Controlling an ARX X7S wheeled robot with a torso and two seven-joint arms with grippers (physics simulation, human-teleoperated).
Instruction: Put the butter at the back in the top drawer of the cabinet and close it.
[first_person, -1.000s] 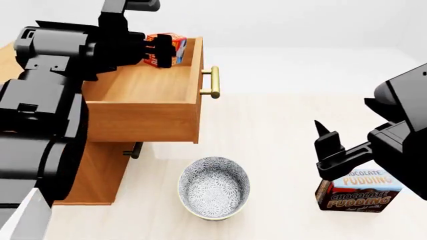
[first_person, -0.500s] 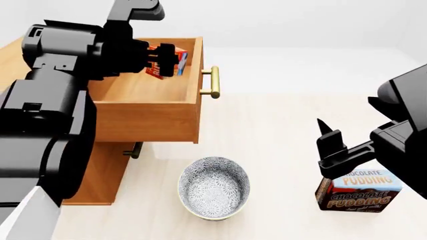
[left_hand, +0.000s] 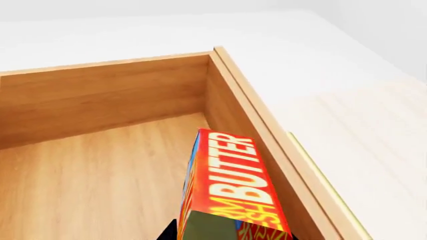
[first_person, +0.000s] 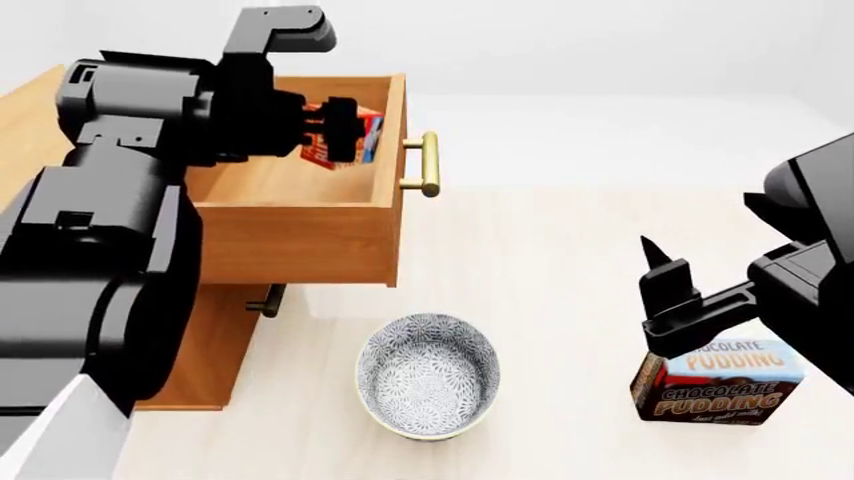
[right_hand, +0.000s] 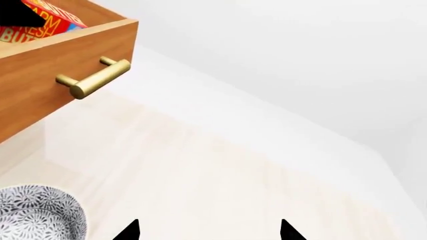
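Note:
The butter (first_person: 350, 137), an orange-red carton with yellow "BUTTER" lettering, is held tilted in my left gripper (first_person: 336, 132), which is shut on it over the open top drawer (first_person: 287, 185), near the drawer's front right corner. In the left wrist view the butter (left_hand: 233, 180) hangs just above the drawer floor (left_hand: 87, 180), next to the front panel. The drawer's brass handle (first_person: 430, 164) faces right. The cabinet (first_person: 200, 350) stands at the left. My right gripper (first_person: 667, 300) is open and empty above the floor; its fingertips (right_hand: 130, 232) show wide apart.
A patterned bowl (first_person: 427, 375) sits in front of the cabinet. A chocolate pudding box (first_person: 721, 382) stands at the right under my right arm. A lower drawer's handle (first_person: 271, 300) shows beneath the open drawer. The right wrist view shows the drawer handle (right_hand: 93, 80) and bowl rim (right_hand: 40, 215).
My left gripper has carried the butter right and a little lower, from the drawer's far edge toward its front panel. The right arm drifted slightly right.

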